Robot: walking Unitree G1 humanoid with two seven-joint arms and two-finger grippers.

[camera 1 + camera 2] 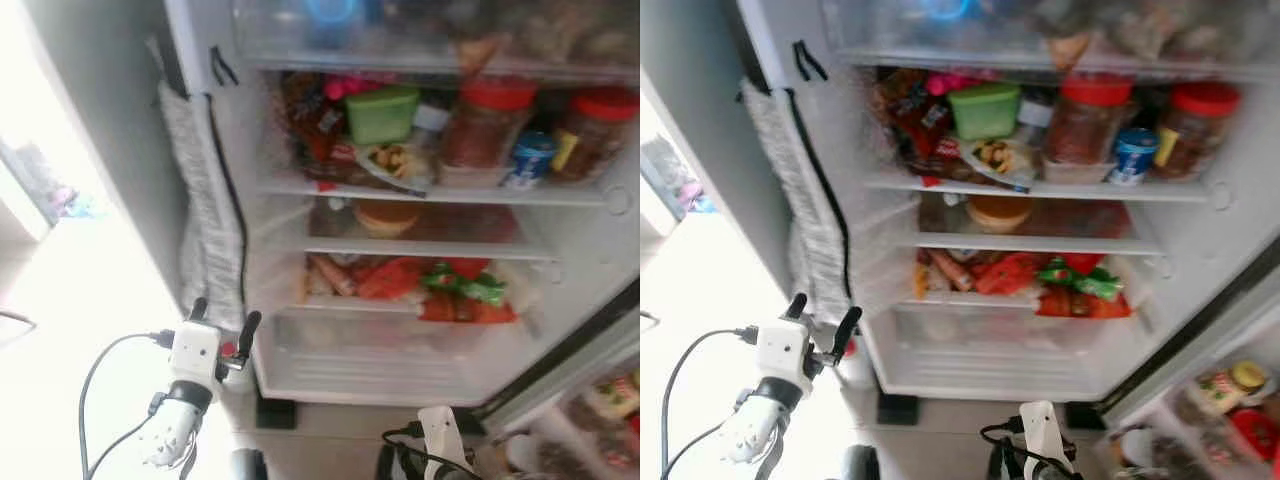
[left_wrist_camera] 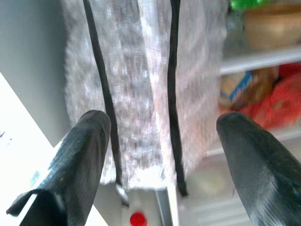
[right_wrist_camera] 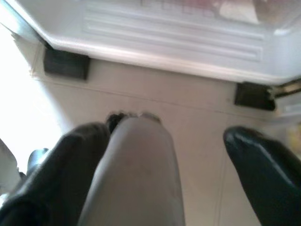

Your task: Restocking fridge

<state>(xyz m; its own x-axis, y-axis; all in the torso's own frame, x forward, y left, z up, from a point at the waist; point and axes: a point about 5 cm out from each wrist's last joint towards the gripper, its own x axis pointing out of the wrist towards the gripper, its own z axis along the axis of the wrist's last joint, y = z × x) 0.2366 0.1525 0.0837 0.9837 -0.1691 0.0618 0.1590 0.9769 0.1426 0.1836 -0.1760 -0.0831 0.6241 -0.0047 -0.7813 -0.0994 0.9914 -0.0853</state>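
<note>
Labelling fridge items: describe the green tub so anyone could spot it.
Look in the open fridge, on the upper packed shelf, towards its left. The green tub sits left of two red-lidded jars. It is the only square, light-green lidded container there.

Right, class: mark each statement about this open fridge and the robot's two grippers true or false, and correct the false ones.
1. The fridge door is closed. False: it stands open, shelves in view.
2. A green container sits on the same shelf as two red-lidded jars. True.
3. The left gripper holds a bottle. False: its fingers are open and empty, near the fridge's left edge.
4. A quilted silver cover with black straps hangs beside the fridge's left side. True.
5. The right gripper is low, pointing at the floor in front of the fridge base. True.
</note>
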